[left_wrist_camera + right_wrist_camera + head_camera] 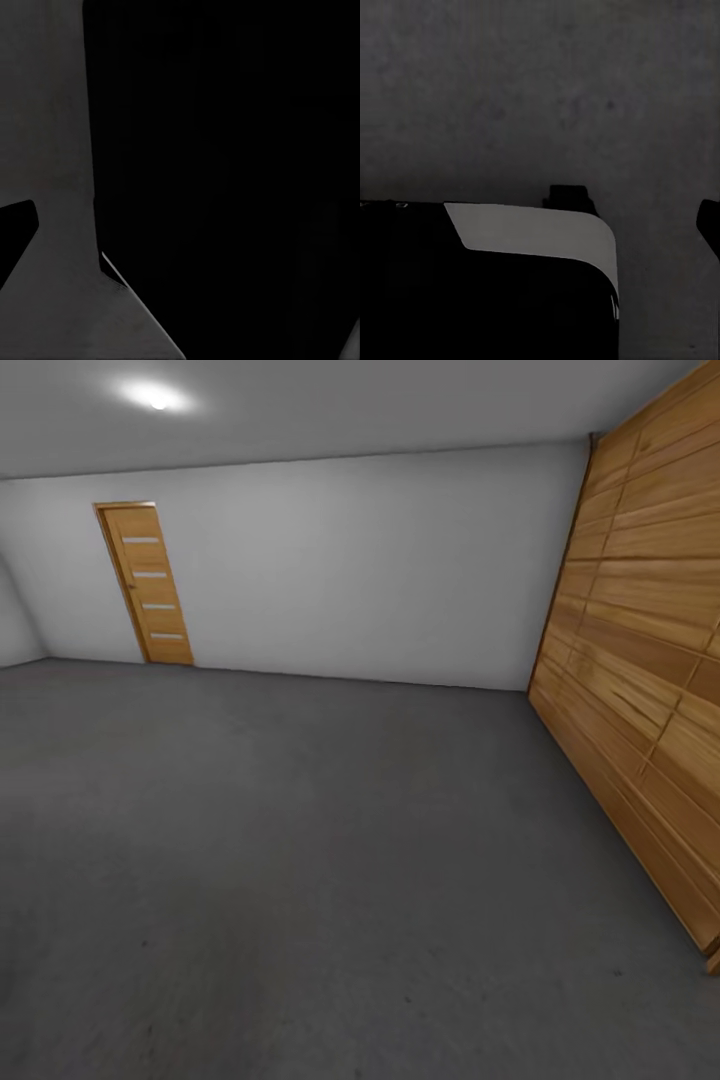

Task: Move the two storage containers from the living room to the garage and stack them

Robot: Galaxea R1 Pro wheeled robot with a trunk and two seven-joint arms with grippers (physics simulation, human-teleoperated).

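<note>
I am in the garage, looking across its dark grey floor (300, 840) toward a plain white wall (370, 560). The two storage containers are out of view, and so is the living room. In the right wrist view one dark fingertip shows at the right edge over the grey floor; my right gripper (637, 211) is open. The left wrist view is mostly black, with a pale grey surface (52, 150) beside the dark mass, and it does not show how the left fingers stand.
A narrow wooden door (148, 582) with small glass slits is set in the far wall at the left. A large wood-panelled garage door (640, 660) runs along the right side. My own dark base with a light panel (532, 232) sits in the right wrist view.
</note>
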